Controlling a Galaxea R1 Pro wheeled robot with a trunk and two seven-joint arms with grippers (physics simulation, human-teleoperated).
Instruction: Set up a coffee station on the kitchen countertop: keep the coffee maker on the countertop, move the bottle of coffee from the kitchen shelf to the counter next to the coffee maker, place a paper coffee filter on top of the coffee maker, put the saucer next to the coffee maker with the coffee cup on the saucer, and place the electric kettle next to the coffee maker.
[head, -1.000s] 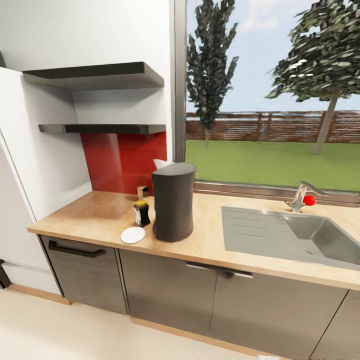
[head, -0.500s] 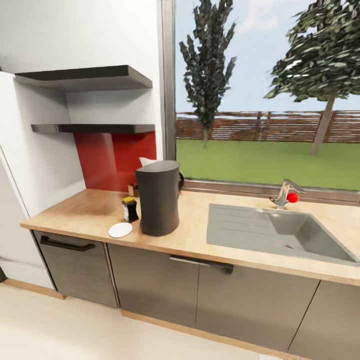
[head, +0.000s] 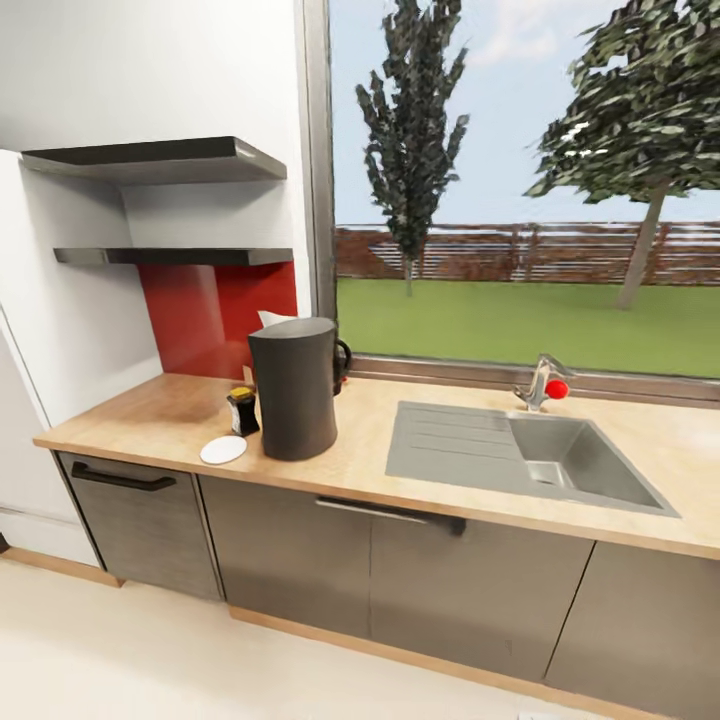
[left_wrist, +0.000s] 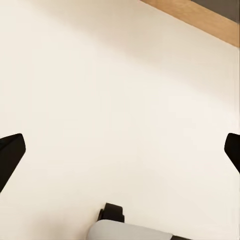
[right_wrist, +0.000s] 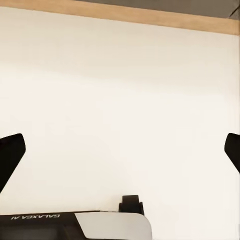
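One saucer (head: 223, 450) (beside one coffee maker (head: 293, 400))

The right gripper (right_wrist: 120, 150) is pointing down at a pale cream floor (right_wrist: 120, 100), its two black fingertips (right_wrist: 10, 152) showing at opposite edges of the picture, spread wide apart with nothing between them. A light wooden skirting strip (right_wrist: 150, 17) is running along the far edge of that floor, with a dark grey cabinet front (right_wrist: 165, 6) sitting just beyond it. Close to the camera, a glossy white-and-black part of the robot's body (right_wrist: 100, 225) is showing, with a small black caster wheel (right_wrist: 131, 204) peeking out past it onto the floor.
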